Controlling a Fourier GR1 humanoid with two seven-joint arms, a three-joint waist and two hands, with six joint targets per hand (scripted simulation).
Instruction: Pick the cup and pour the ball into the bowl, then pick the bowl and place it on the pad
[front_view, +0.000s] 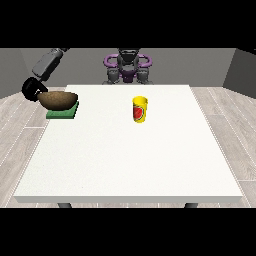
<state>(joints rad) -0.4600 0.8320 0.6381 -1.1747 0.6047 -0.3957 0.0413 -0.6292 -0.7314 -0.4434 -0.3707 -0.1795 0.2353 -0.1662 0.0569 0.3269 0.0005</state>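
A brown bowl (59, 100) sits over the green pad (63, 111) at the table's left edge. The hand at the view's left (33, 90) is at the bowl's left rim, with the grey forearm rising behind it; how its fingers lie cannot be made out. A yellow cup (140, 109) with a red mark stands upright near the middle of the table, apart from the bowl. No ball shows anywhere; the insides of bowl and cup are hidden. The other hand is out of sight.
The white table (130, 160) stretches wide towards the camera. The robot's torso (127, 67) stands behind the far edge. Wooden floor surrounds the table.
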